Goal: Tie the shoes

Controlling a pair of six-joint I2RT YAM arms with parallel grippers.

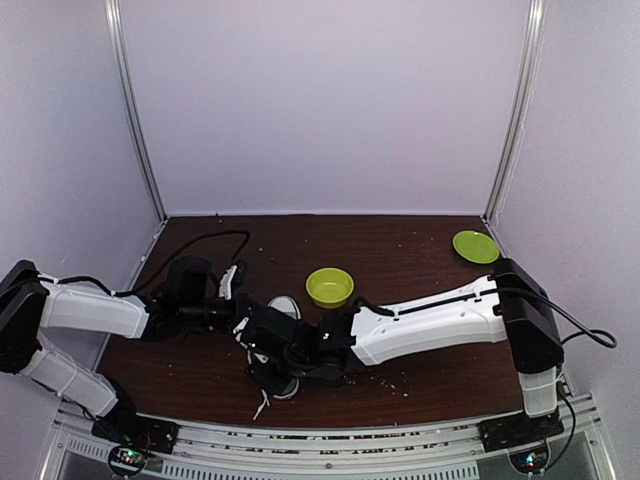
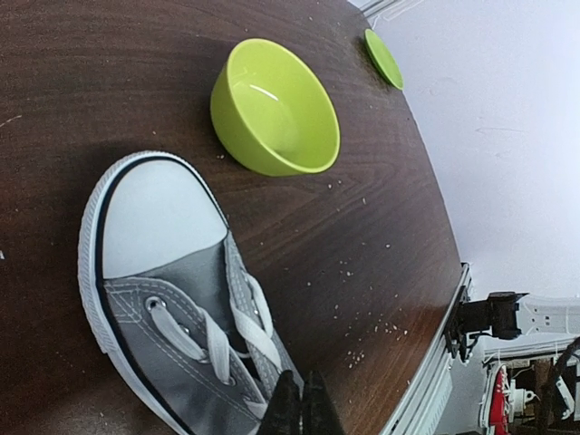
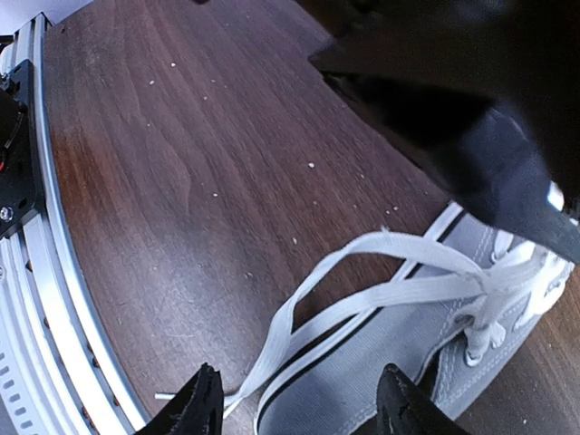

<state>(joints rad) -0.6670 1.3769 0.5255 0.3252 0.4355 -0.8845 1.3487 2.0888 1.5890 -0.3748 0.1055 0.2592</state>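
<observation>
Here the right gripper (image 3: 304,408) hangs spread open over the white lace loop (image 3: 399,292) trailing off the grey canvas sneaker (image 3: 408,344), poised to pinch, while the left gripper (image 2: 304,408) sits clenched over that sneaker's eyelets, likely anchoring.

Grey sneaker (image 2: 172,308) lower left, toe cap up-frame, white laces (image 2: 231,331) crossed. Left gripper (image 2: 302,403) at btm centre, fingers pressed together by the laces. Green bowl (image 2: 276,109) upper centre, green plate (image 2: 384,59) top rt, wood table (image 2: 91,72).
</observation>
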